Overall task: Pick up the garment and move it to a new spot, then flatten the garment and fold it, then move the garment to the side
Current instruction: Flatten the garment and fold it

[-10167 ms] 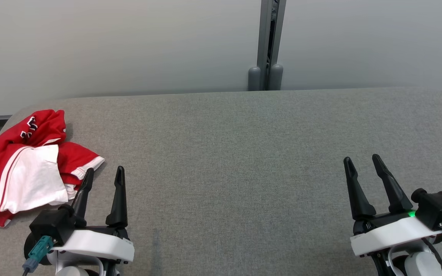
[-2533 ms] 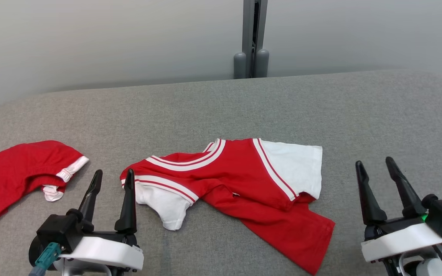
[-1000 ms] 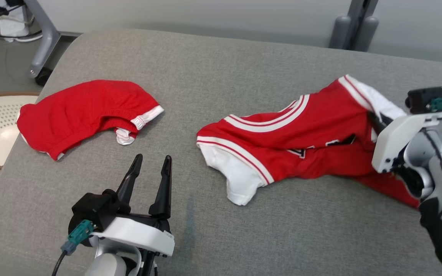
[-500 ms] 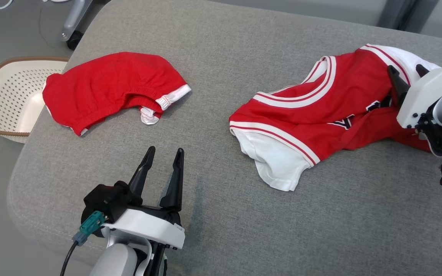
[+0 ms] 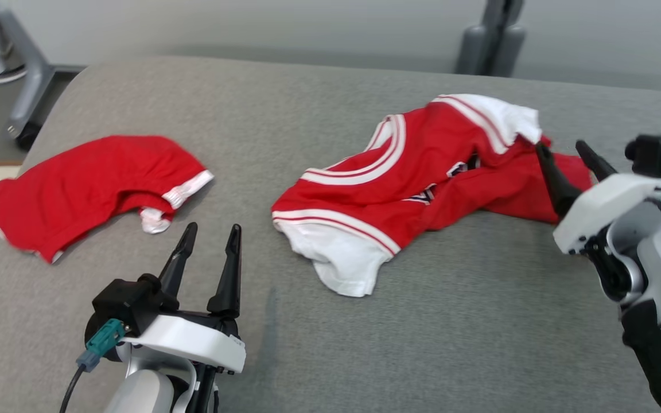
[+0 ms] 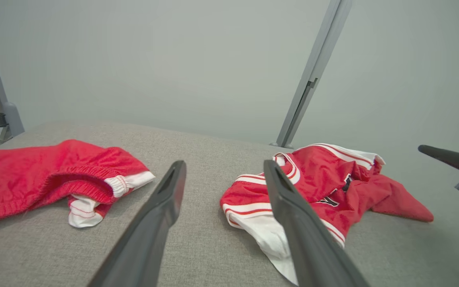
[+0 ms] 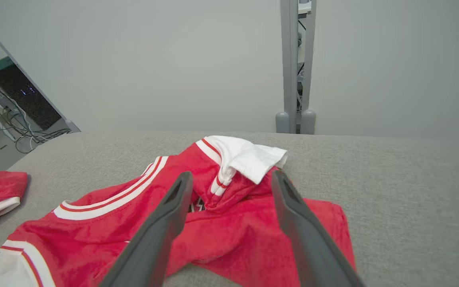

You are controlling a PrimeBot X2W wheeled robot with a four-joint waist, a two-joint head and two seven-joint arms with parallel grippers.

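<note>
- Grey padded table (image 5: 330,355) carries the jersey (image 5: 365,198), crumpled right of centre, white sleeve folded over.
- Your right gripper (image 5: 560,145) and left gripper (image 5: 213,227) stand wide, empty; pinch doubled layers and flattening may fail.
- Red shorts (image 5: 89,183) lie well left; don't snag them.

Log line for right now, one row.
left gripper: open, empty | right gripper: open, at jersey edge | jersey: crumpled, not folded | shorts: left of jersey

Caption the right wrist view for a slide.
Open right gripper facing a crumpled red-and-white jersey on the grey cushion.
</note>
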